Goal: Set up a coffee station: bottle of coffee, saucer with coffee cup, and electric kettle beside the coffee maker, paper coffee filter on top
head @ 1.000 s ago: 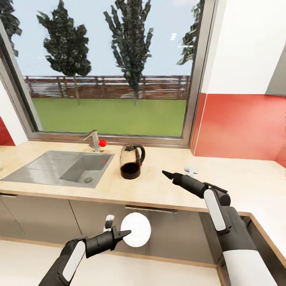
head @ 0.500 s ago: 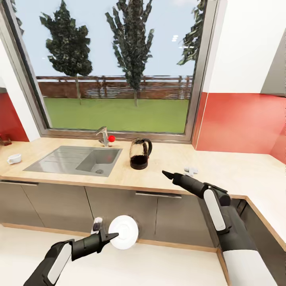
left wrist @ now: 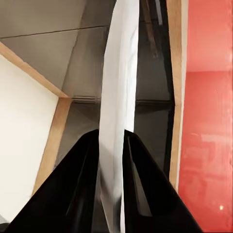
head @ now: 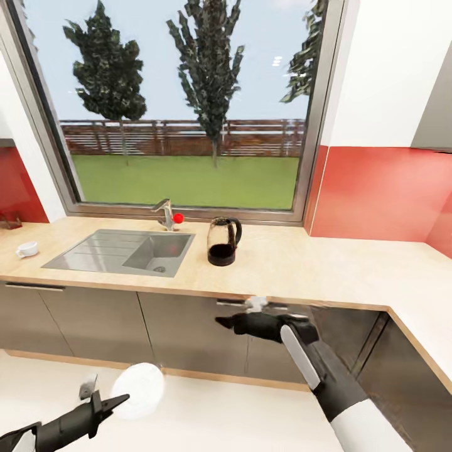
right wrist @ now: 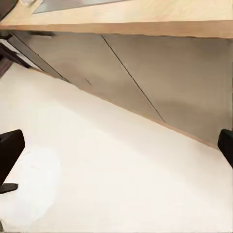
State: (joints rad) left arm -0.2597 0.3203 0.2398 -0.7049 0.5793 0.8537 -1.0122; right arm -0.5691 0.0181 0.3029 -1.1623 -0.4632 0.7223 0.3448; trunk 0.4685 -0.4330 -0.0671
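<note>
My left gripper (head: 119, 398) is low at the bottom left, over the floor, shut on the rim of the white saucer (head: 139, 389). The left wrist view has the saucer (left wrist: 119, 97) edge-on, pinched by both black fingers (left wrist: 77, 179). The electric kettle (head: 224, 242) stands on the kitchen countertop (head: 301, 270) just right of the sink (head: 119, 251). The small white coffee cup (head: 26, 250) sits at the countertop's far left. My right gripper (head: 223, 322) is open and empty below the counter edge, in front of the cabinets. The coffee maker, bottle of coffee and paper filter are out of view.
Dark grey cabinet fronts (head: 94, 320) run under the worktop, which turns a corner at the right (head: 427, 326). A tap with a red knob (head: 168, 216) stands behind the sink, below a big window. Pale floor (head: 207, 414) lies between me and the cabinets.
The view has pulled back from the counter. My left arm sank down and left with the saucer. My right arm dropped from over the worktop to cabinet height and swung left.
</note>
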